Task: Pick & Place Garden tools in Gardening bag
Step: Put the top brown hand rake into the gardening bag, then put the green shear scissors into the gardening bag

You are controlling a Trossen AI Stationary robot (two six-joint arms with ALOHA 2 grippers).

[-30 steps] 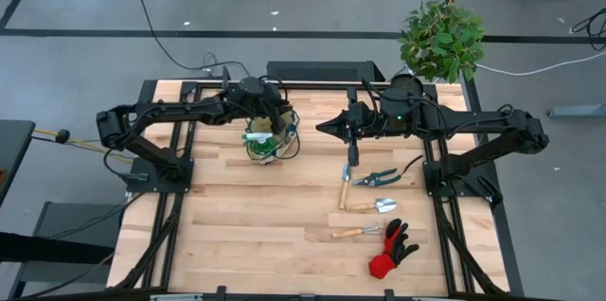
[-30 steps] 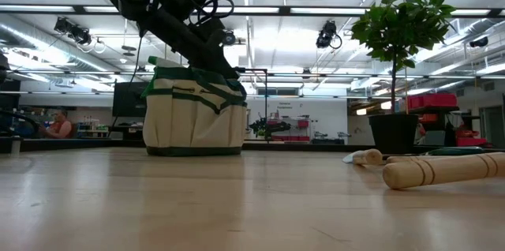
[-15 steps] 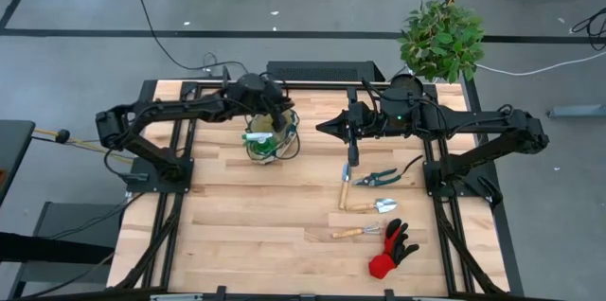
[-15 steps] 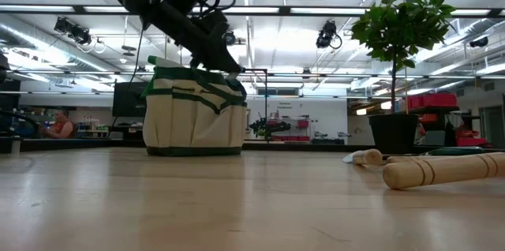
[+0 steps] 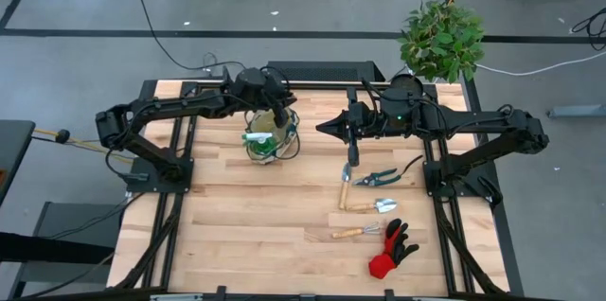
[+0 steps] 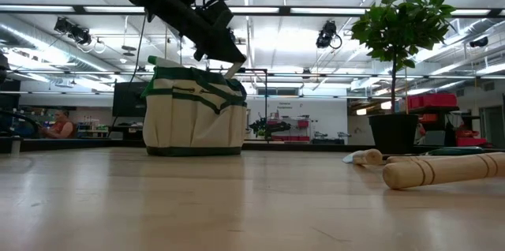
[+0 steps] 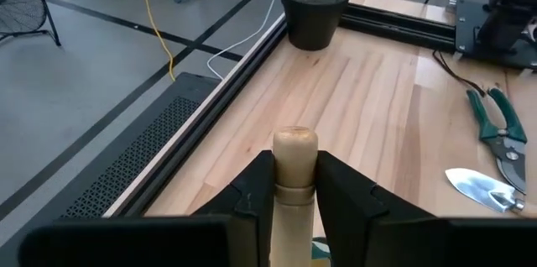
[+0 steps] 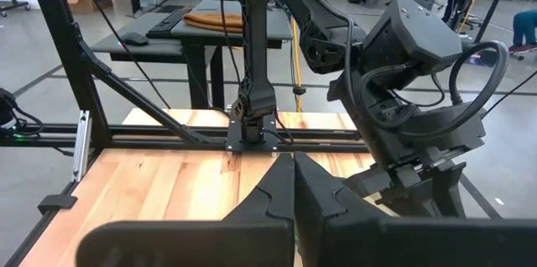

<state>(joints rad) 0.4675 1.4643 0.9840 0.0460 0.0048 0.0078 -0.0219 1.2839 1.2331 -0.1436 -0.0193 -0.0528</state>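
Observation:
The tan gardening bag [image 5: 268,138] [image 6: 195,113] stands upright on the table's far left part, with a green spray bottle's top [image 6: 160,61] poking out of it. Just above its mouth my left gripper [image 5: 279,112] [image 6: 230,55] is shut on a wooden-handled tool [image 7: 295,166]. To the right of the bag my right gripper [image 5: 322,128] [image 8: 294,175] hangs shut and empty, high over the table. Green-handled shears [image 5: 377,178], several wooden-handled tools [image 5: 365,208] and a red-and-black glove [image 5: 390,249] lie flat on the table's right half. My left gripper pinches the tool's wooden handle [image 7: 295,185] between its two fingers, close to the rounded free end [image 6: 234,69], which sticks out past the fingertips. The fingers slant down from the table's left and lie along the handle. The gripper hides the metal end.
A dark pot with a leafy plant [image 5: 440,41] [image 7: 315,2] stands at the far right corner. The table's rail [image 7: 252,57] runs along the far edge. Bare wood [image 5: 246,225] covers the near left part of the table.
My left gripper has risen from the bag's mouth without turning. The wooden handle's end, hidden at the bag's rim before, now shows above it.

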